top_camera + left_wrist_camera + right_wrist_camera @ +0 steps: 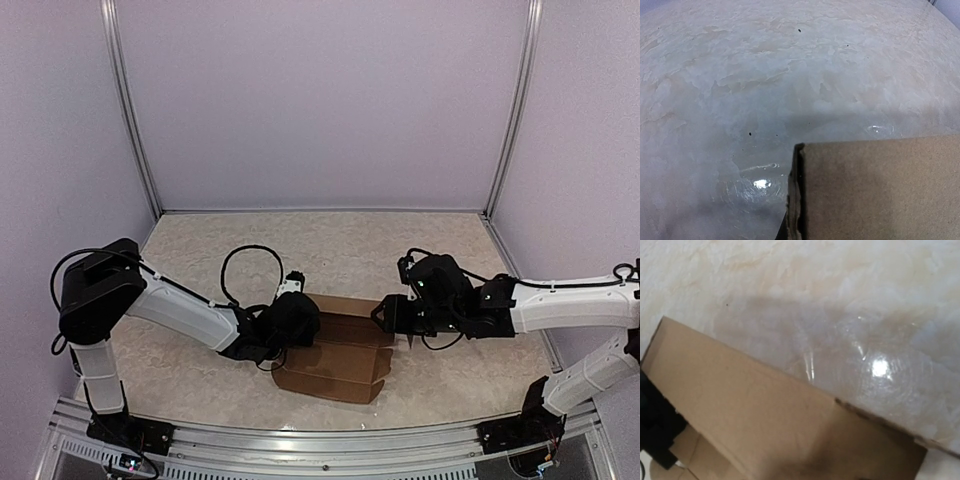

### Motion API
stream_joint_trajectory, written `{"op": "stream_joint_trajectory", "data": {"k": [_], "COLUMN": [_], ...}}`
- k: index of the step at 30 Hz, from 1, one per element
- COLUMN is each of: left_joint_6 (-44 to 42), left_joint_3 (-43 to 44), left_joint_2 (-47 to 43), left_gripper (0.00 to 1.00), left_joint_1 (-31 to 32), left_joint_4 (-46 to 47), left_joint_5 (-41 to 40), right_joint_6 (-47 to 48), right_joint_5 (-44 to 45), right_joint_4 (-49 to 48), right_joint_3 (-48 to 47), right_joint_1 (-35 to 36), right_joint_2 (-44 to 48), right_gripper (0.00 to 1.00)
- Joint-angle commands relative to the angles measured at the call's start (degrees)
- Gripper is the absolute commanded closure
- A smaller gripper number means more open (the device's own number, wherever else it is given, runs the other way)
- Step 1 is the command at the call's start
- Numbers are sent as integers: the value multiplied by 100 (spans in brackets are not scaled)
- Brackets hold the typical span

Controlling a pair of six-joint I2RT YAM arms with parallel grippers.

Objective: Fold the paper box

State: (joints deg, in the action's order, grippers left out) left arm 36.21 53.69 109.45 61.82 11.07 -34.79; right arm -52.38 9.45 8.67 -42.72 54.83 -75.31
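The paper box (335, 358) lies partly folded on the table (300, 250).

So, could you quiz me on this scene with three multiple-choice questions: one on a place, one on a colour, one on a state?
1. Where is the paper box?
A. Between the left gripper and the right gripper
B. Lifted high in the air
C. Far off to one side

2. What colour is it?
A. White
B. Blue
C. Brown

3. What state is it in?
A. Torn in pieces
B. One piece, partly folded
C. Crumpled into a ball

Answers: 1 A, a gripper sits at each end of it; 2 C, plain brown cardboard in every view; 3 B, it is whole, with creased panels and an open flap at its right end.
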Motion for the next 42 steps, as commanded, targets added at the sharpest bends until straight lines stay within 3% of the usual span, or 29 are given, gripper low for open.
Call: {"op": "stream_joint_trajectory", "data": {"k": [1,13,28,30,35,42], "left_joint_6": [80,92,154,166,182,239], "left_joint_3": [89,54,54,54,47,-26], "left_joint_2": [-168,-315,-385,-394,-439,-580], "left_gripper": [100,100,100,100,100,100], "left_joint_1": [113,155,165,165,155,-58], "left_joint_4": [-105,-46,11,5,-25,11], "left_joint_5": [112,263,419,405,342,480], "right_joint_6": [-199,-579,-704,-703,-619,-60], "right_joint_5": [3,-32,-41,-25,-35,-104], "right_joint_4": [-203,-707,-1071,-1073,-1050,-651], "right_joint_3": [-165,-73,123,132,134,-5], "right_joint_1": [-86,-91,-95,-92,-94,-95], "right_joint_2": [-114,-238,0,36,174,597], "right_gripper": [53,62,94,91,71,59]}}
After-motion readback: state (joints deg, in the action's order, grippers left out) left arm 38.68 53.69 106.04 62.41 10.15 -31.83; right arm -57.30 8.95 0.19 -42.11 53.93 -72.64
